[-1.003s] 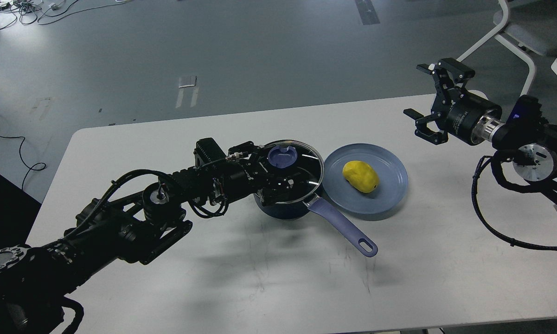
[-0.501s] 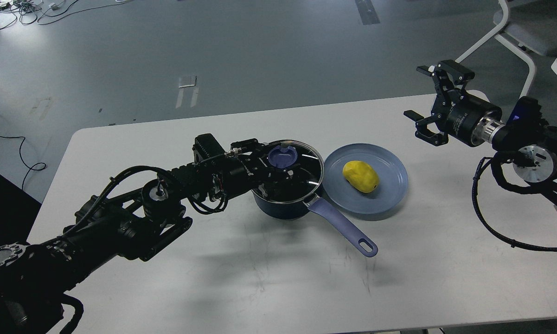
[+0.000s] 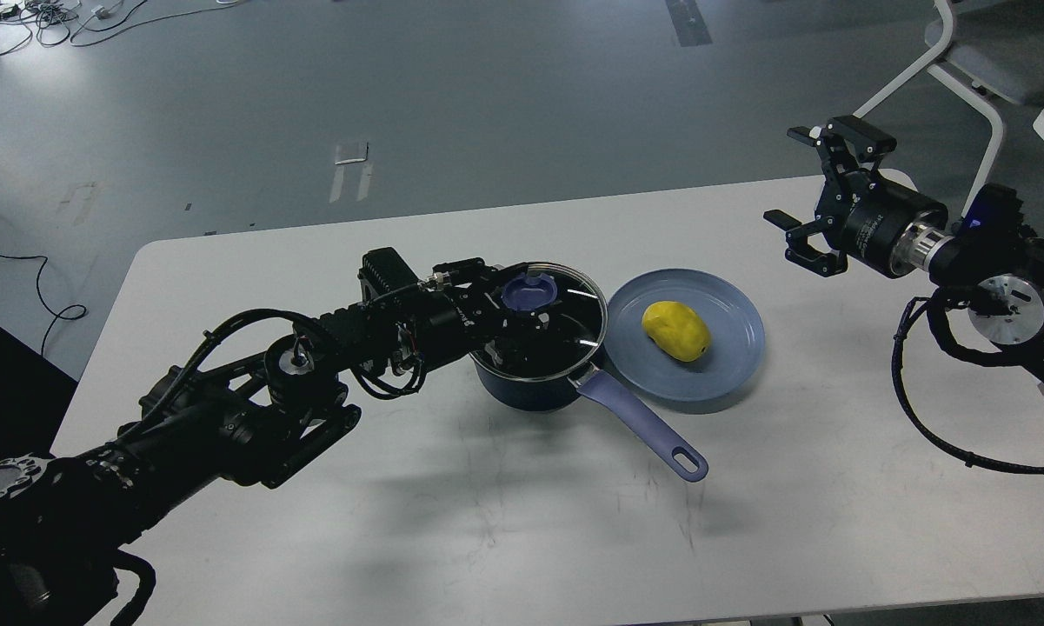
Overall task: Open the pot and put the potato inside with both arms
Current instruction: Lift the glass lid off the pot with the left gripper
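On the white table (image 3: 313, 539) the pot (image 3: 535, 382) stood near the middle with its glass lid (image 3: 565, 330) on, its handle pointing toward the near right. The left gripper (image 3: 522, 323) reached over the lid at the blue knob (image 3: 528, 293); whether its fingers pinched the knob I could not tell. The potato (image 3: 677, 330) lay on the blue plate (image 3: 739, 348) just right of the pot. The right gripper (image 3: 813, 204) hung spread and empty, well apart to the right.

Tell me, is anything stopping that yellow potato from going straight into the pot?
Yes. The glass lid covers the pot, with the left end effector at its knob. The potato lies on the plate beside it.
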### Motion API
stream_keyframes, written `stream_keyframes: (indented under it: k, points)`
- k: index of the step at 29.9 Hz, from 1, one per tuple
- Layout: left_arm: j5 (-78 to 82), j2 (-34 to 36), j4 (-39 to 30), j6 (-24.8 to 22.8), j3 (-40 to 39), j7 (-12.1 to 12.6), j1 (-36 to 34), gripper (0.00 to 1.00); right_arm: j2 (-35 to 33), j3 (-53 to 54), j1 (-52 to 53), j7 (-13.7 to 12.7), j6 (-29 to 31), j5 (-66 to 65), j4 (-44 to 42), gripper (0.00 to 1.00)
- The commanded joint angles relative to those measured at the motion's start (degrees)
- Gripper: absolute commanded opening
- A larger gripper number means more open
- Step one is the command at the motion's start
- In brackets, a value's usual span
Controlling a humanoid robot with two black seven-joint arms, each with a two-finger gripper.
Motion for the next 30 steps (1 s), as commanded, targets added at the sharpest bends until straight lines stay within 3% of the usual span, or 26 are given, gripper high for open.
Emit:
stream_keyframes:
  k: [1,5,17,25,30]
  points:
    - [0.0,0.3,-0.3,0.0,0.0,0.0,0.0,0.41,0.0,-0.1,0.0,0.0,-0.1,0.0,0.0,1.0]
    - [-0.3,0.7,-0.9,0.0,-0.1,0.0,-0.2,0.34,0.0,-0.1,0.0,0.0,0.0,0.0,0.0,1.0]
    - [-7.5,6.6,-10.6,-2.3,0.0,0.0,-7.3,0.34,0.0,-0.1,-0.3,0.0,0.0,0.0,0.0,1.0]
    - [-7.2,18.4,-10.7,-2.1,0.2,0.0,-7.8,0.34,0.0,0.0,-0.3,0.0,0.0,0.0,0.0,1.0]
    - [-7.3,27.0,-10.9,1.6,2.1,0.0,-2.0,0.34,0.0,-0.2,-0.3,0.0,0.0,0.0,0.0,1.0]
